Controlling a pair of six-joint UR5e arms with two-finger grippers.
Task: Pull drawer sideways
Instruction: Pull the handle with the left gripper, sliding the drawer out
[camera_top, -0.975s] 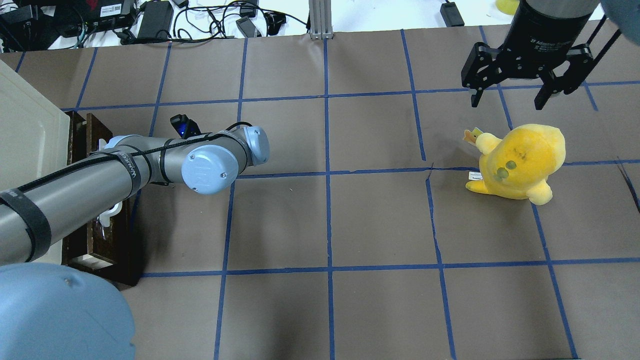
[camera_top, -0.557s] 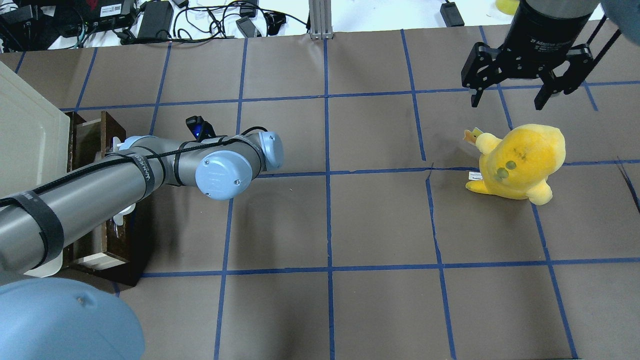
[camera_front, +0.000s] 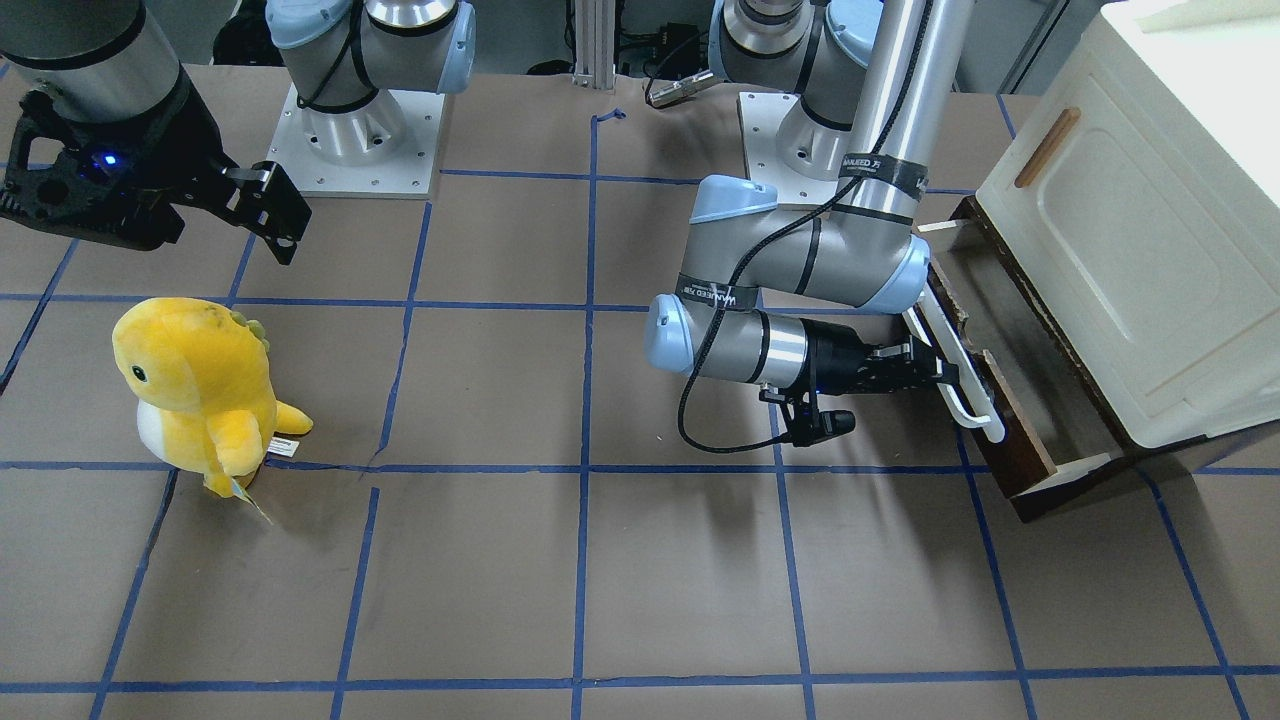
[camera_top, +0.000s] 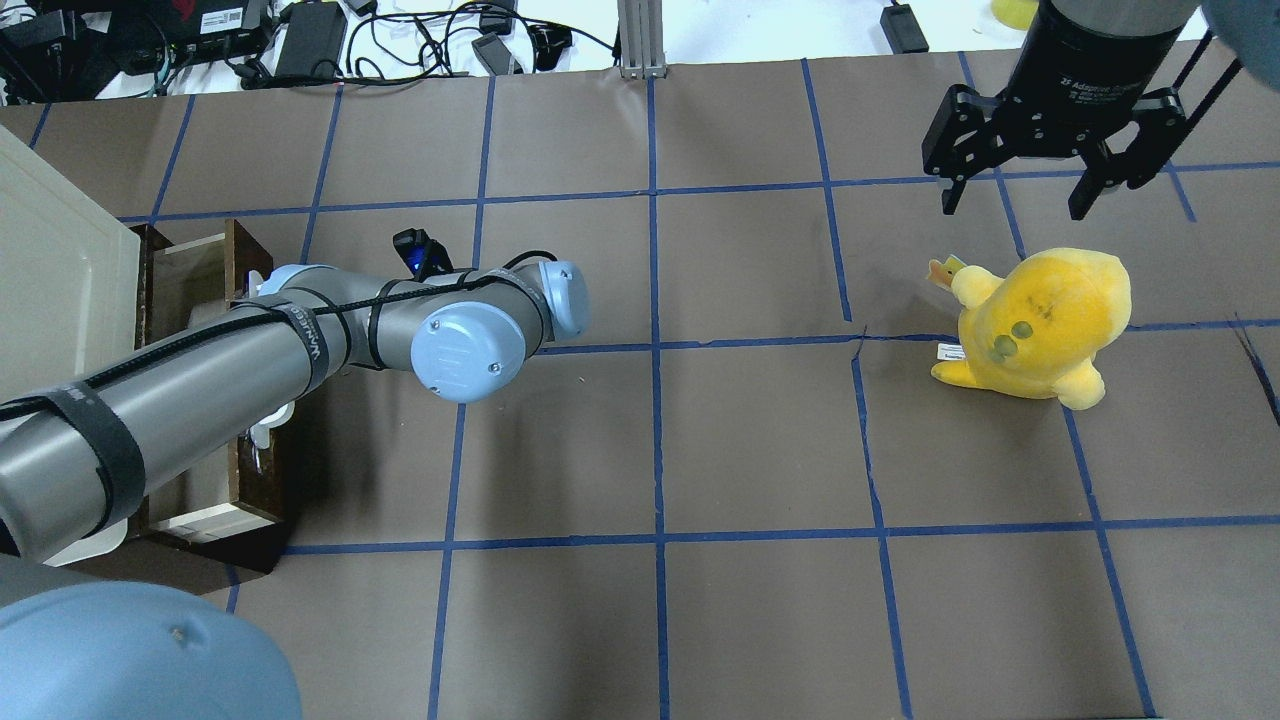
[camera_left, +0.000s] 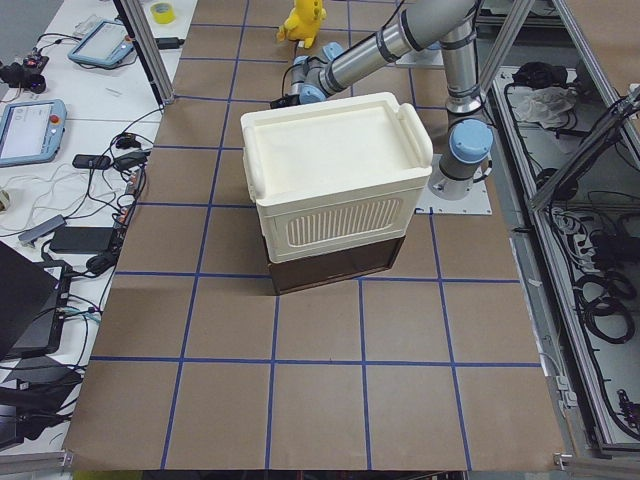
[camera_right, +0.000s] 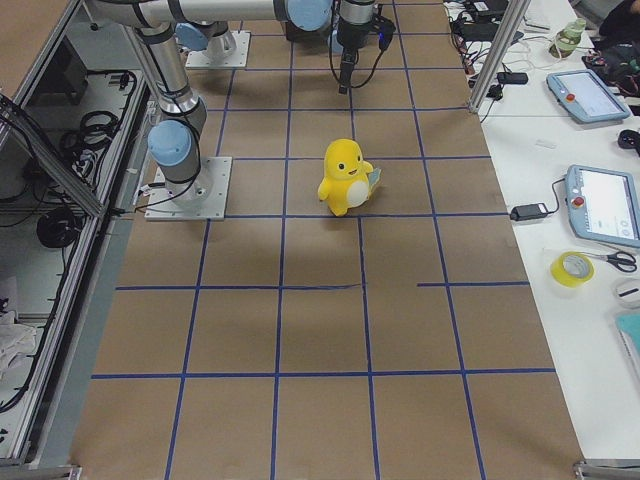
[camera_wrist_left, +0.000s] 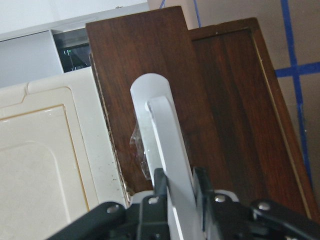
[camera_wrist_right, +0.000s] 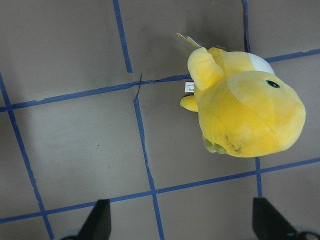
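Across the room, the table (camera_top: 760, 440) is covered in brown paper with a grid of blue tape. At its end on the robot's left stands a cream cabinet (camera_front: 1150, 250), its door panel carrying a small brown wooden handle (camera_front: 1047, 147). The left arm (camera_top: 200, 390) reaches across in front of it.

Below the cabinet, the shallow drawer (camera_front: 1035, 365) stands partly out, its dark brown front well clear of the cabinet face. What shows of its inside is pale cream walls and floor, partly hidden by the arm in the overhead view.

Far over on the other side, a yellow plush toy (camera_top: 1035, 320) sits upright on the table. The right end effector (camera_top: 1012, 205) hangs near it, above the table, its fingers spread wide and touching nothing.

The left end effector (camera_front: 935, 375) lies level, pointing at the drawer front. Its fingers are clenched on the long white bar handle (camera_wrist_left: 172, 165), one on each side of the bar.
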